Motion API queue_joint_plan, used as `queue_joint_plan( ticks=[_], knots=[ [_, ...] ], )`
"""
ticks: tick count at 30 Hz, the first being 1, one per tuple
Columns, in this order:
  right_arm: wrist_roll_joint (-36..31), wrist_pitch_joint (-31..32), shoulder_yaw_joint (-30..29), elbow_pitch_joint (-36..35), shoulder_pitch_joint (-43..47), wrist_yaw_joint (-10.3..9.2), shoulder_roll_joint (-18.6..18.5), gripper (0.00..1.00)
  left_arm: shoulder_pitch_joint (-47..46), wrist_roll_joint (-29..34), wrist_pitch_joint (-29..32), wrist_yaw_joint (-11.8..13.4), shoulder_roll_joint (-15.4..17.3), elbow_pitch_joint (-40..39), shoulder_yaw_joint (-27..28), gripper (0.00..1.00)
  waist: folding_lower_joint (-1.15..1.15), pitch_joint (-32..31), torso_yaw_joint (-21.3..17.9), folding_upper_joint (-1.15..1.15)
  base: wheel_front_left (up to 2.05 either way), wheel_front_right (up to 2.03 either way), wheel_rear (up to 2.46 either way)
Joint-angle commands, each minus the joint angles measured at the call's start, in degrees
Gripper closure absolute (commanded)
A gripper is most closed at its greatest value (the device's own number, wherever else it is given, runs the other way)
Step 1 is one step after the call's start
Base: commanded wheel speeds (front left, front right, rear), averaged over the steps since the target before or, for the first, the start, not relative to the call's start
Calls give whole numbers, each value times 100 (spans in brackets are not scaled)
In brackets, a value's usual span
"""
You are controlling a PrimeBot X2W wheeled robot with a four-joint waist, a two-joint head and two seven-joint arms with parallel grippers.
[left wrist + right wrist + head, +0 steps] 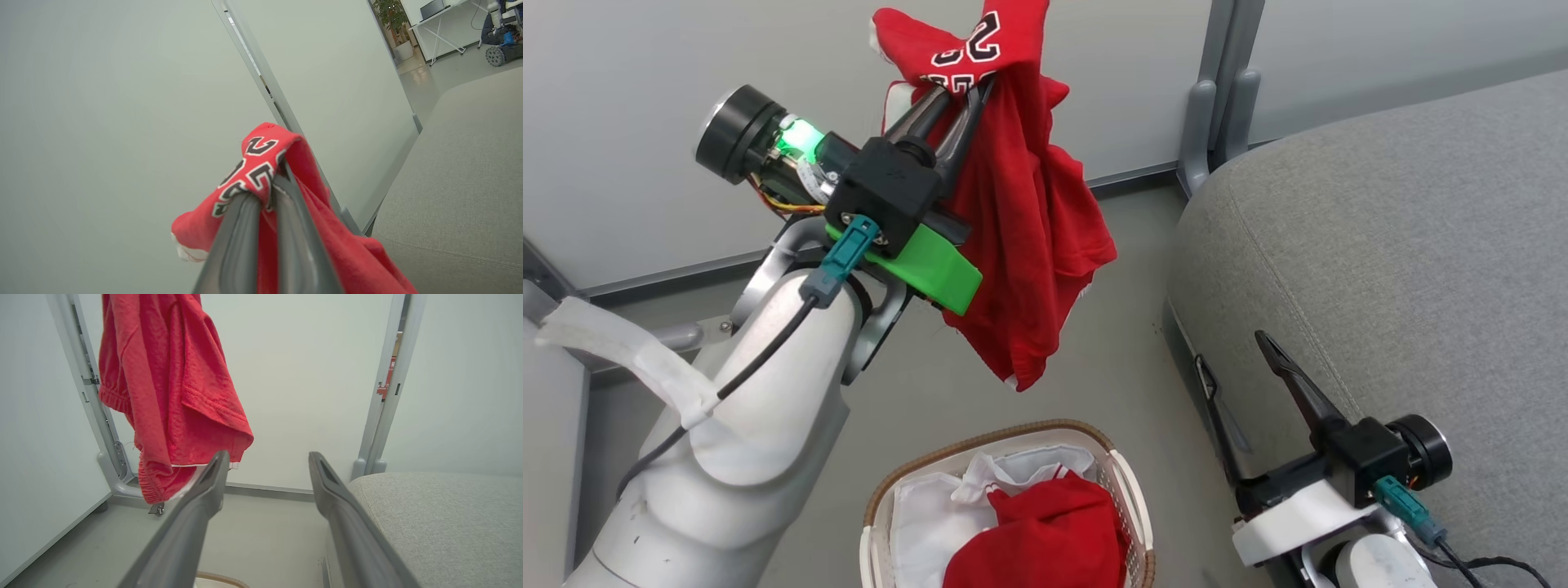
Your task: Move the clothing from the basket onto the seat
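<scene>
My left gripper (968, 86) is raised high over the floor, shut on a red piece of clothing (1021, 229) with black print edged in white, which hangs down from the fingers. In the left wrist view the fingers (245, 212) pinch the printed fold (261, 163). Below, the basket (1013, 433) holds another red garment (1045, 539) on its white liner (923, 523). The grey seat (1380, 245) lies to the right. Beside the seat's front corner my right gripper (1227, 347) stands open and holds nothing. In the right wrist view, that gripper (267, 457) has the hanging garment (171, 388) ahead on the left and the seat (441, 522) on the right.
White partition panels with grey posts (1213, 122) stand behind the basket and seat. Grey floor (1111, 367) runs between basket and seat. A post foot with a caster (118, 477) sits at the far left. A distant table and plant (398, 24) lie beyond the panels.
</scene>
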Motion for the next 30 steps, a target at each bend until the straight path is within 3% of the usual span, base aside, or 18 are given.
queue_joint_plan(
  ticks=[1,7,16,26,30],
  knots=[
    [-92,-11,37,38,-58,-6,-19,0,-97,-39,9,-5,-22,-46,-20,100,1,-51,18,0,0,0,0],
    [-785,-10,404,514,-378,-6,-19,0,-155,-87,69,-6,-85,-277,-192,100,1,-114,87,0,0,0,0],
    [-1437,-10,247,1054,-945,-7,-20,0,-165,-163,213,-9,-113,-829,-489,100,1,-168,258,0,0,0,0],
    [-1834,-10,96,924,-1510,-7,-19,0,-153,-223,357,-9,-57,-1161,-631,100,1,-149,326,0,0,0,0],
    [-1880,-10,301,1003,-1701,-7,-19,0,-144,-239,358,-1,-60,-1205,-675,100,1,-128,339,0,0,0,0]
  ],
)
